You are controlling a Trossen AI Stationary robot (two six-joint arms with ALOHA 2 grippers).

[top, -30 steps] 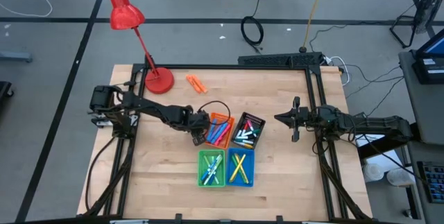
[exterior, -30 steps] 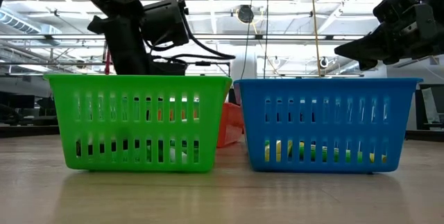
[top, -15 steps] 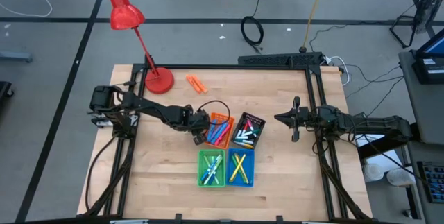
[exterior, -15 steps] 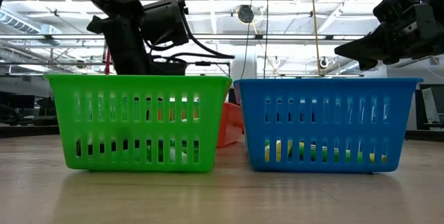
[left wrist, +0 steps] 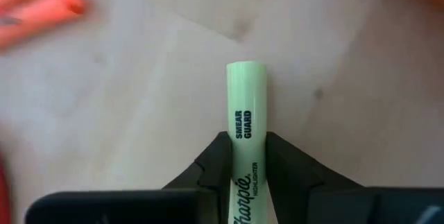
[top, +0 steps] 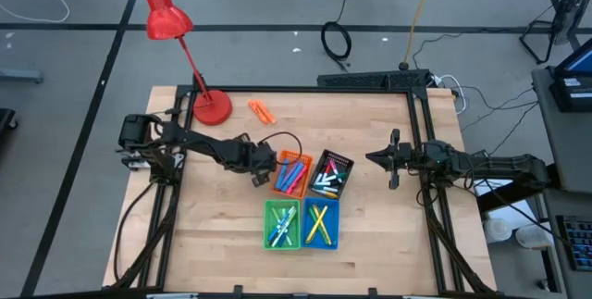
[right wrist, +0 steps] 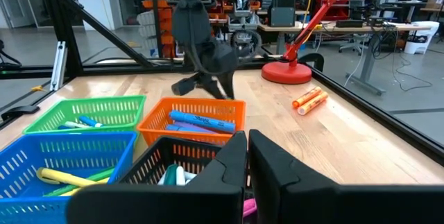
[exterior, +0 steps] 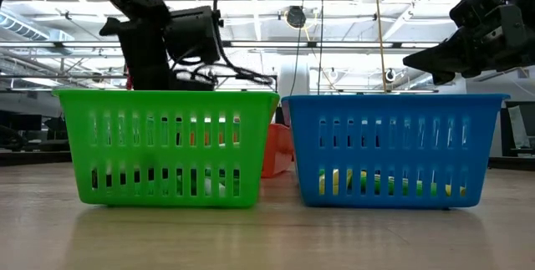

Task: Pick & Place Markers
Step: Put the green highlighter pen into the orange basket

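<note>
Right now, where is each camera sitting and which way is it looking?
High: above, looking down on the table, both arms.
Low: at tabletop height, facing the green bin and blue bin.
Left wrist: behind the left pincer, which clamps a pale green marker.
Right wrist: behind the right pincer, facing the bins.
High and right wrist share the red lamp.

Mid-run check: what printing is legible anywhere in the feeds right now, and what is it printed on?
"SMEAR GUARD": on the pale green highlighter clamped in the left gripper.
"Sharpie" with "HIGHLIGHTER" beside it: lower on the same barrel, partly cut off by the picture's edge.
Blue marker in the orange bin: dark print on the barrel, too blurred to read.
Nothing legible in the high or low views.
</note>
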